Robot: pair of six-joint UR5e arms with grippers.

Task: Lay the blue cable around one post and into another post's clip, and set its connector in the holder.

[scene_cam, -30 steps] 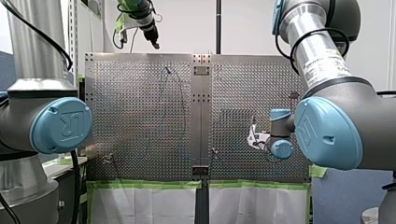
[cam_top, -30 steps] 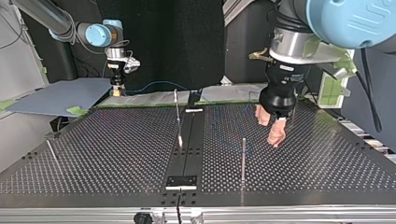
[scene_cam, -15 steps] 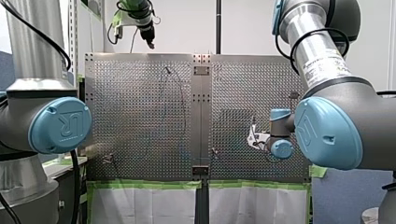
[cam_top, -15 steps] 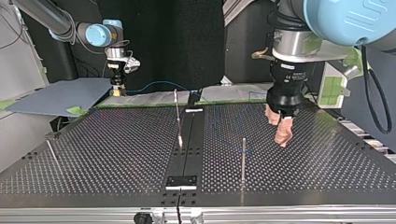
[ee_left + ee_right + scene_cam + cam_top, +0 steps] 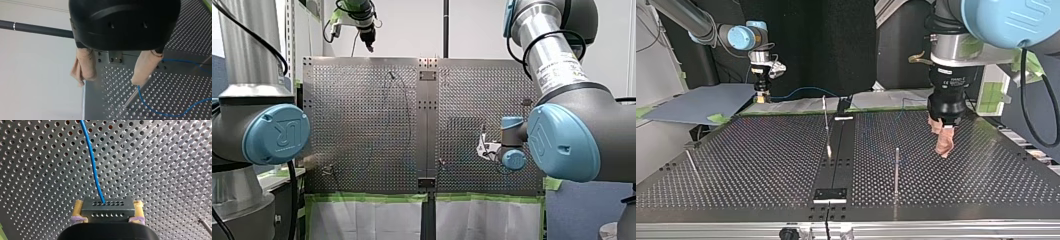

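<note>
**Right hand holds the connector, left hand is wide open**

My right hand [image 5: 108,204] is closed on the connector [image 5: 107,211]. The dark block sits between the two yellow pads [image 5: 78,210], and the pads press on its two short sides. The blue cable [image 5: 93,165] comes out of the front face of the connector. It runs straight ahead of this hand, over the holes of the tabletop [image 5: 162,170]. A thin post [image 5: 205,225] stands off to one side of the hand, well apart from the connector.

My left hand [image 5: 110,82] is spread wide, and nothing is between its beige pads [image 5: 86,65]. It hangs above the tabletop, near an edge. A second post [image 5: 133,98] stands just behind one pad and goes down into the holes. In the top view this hand and that post are apart. The cable lies in a loose curve on the tabletop beside the second post, on the side away from the other pad. I cannot tell if it goes around the post. Ahead of the hand, between its fingers, a small plate [image 5: 115,57] with screws sits at the edge of the tabletop.
</note>
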